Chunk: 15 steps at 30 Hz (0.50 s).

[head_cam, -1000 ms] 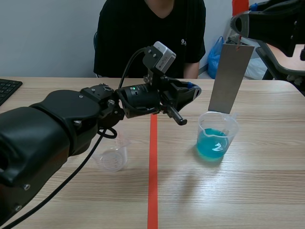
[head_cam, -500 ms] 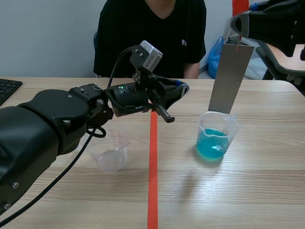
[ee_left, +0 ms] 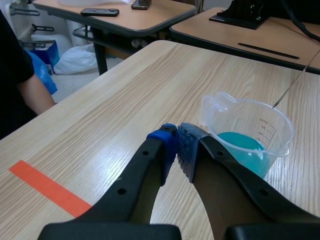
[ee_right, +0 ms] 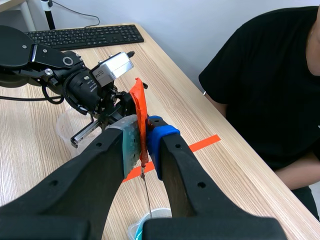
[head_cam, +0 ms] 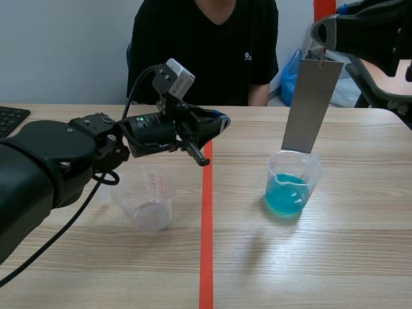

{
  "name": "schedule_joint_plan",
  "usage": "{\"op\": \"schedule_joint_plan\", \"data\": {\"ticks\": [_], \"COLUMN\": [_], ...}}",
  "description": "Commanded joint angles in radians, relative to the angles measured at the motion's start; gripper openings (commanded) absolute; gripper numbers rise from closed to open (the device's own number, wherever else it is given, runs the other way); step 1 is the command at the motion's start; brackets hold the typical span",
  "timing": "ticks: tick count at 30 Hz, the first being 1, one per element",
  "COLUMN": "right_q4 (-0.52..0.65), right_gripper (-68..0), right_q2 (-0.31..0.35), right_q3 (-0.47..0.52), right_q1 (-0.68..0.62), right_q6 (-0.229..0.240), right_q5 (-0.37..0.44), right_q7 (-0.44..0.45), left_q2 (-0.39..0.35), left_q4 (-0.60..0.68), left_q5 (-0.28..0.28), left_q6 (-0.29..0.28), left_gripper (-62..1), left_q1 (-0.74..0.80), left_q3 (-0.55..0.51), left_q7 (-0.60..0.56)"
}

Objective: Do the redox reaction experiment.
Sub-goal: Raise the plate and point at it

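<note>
A clear beaker [head_cam: 293, 183] holds blue liquid and stands right of the tape line. A grey metal strip [head_cam: 312, 106] hangs upright over it, its lower end at the rim. The strip hangs by an orange tag [ee_right: 139, 112], and my right gripper [ee_right: 144, 135] is shut on that tag, high at the scene's right [head_cam: 325, 38]. An empty clear beaker [head_cam: 149, 199] stands left of the line. My left gripper [head_cam: 215, 125] hovers above the line, shut on nothing. In the left wrist view its pads meet [ee_left: 177, 145], with the blue beaker [ee_left: 250, 140] just ahead.
An orange-red tape line [head_cam: 206, 225] runs down the table's middle. A person in a black shirt [head_cam: 203, 45] sits across the table. A black keyboard [head_cam: 9, 119] lies at the far left edge. Other desks [ee_left: 125, 12] stand beyond the table.
My left arm has drawn back to the left, away from the blue beaker, uncovering the empty beaker. The right gripper and the strip have not moved.
</note>
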Motion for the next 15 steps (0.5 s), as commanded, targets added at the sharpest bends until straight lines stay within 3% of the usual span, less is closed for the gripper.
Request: {"op": "schedule_joint_plan", "data": {"ticks": [1, 8, 15], "right_q4": [0.008, 0.008, 0.008], "right_gripper": [-66.2, -66.2, -66.2], "right_q2": [0.016, 0.016, 0.016], "right_q3": [0.023, 0.023, 0.023], "right_q1": [0.017, 0.017, 0.017], "right_q6": [0.006, 0.006, 0.006], "right_q5": [0.015, 0.014, 0.014], "right_q7": [0.015, 0.015, 0.015], "left_q2": [-0.017, -0.108, -0.309], "left_q4": [0.015, 0.024, 0.154], "left_q5": [-0.011, -0.015, -0.019], "left_q6": [-0.001, -0.001, -0.001], "left_gripper": [-56.7, -56.7, -56.7], "left_q1": [-0.026, -0.019, 0.063], "left_q3": [-0.013, -0.075, -0.175], "left_q7": [-0.030, -0.019, -0.009]}}
